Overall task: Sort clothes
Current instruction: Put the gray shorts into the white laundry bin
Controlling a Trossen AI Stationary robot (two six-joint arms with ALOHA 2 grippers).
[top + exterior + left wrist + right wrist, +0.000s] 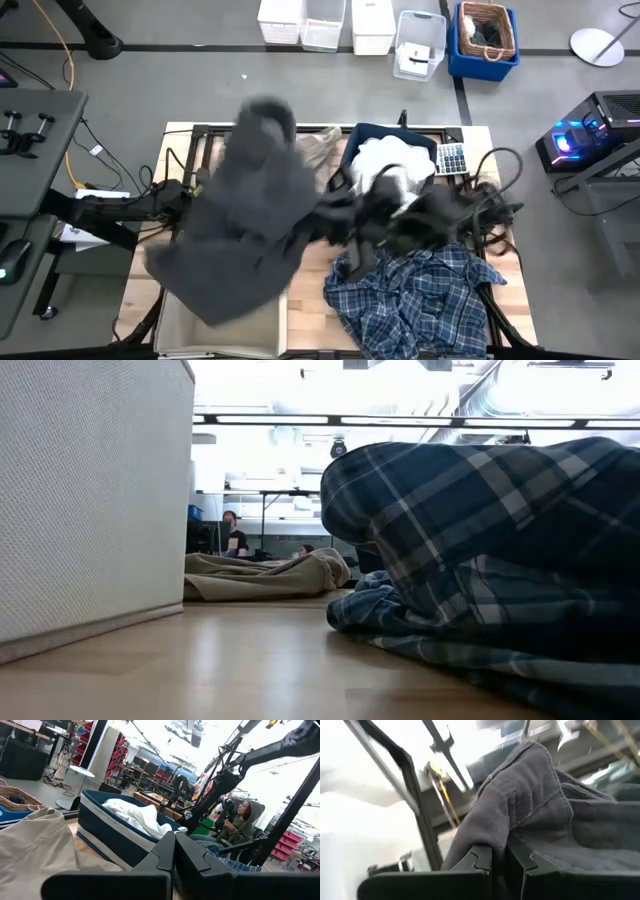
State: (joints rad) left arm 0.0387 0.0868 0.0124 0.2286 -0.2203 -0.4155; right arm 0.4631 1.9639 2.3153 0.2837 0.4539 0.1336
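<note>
A dark grey garment (250, 220) is seen spread in the air over the left half of the table (310, 290), blurred in the high view, reaching from about eleven o'clock down to about seven o'clock. In the right wrist view the right end effector (499, 857) is shown closed on a fold of this grey cloth, the fabric being pinched between its two dark fingers (480, 857). In the high view the right arm is seen stretched from the three o'clock edge toward the table's middle.

The left arm is found at the nine o'clock edge, partly hidden under the grey cloth. In the left wrist view the left end effector (175, 852) is shown with its fingers pressed together and nothing between them.

A blue-and-white plaid shirt (415, 295) is laid crumpled on the table at about five o'clock; in the low view it fills the right side of the picture. A beige-khaki garment (322, 148) is seen at twelve o'clock, partly covered by the grey one, just beside a dark blue bin (372, 135) at one o'clock. A white garment (395, 160) is held inside that bin. A light fabric box (222, 335) is placed at seven o'clock, below the hanging grey cloth.
</note>
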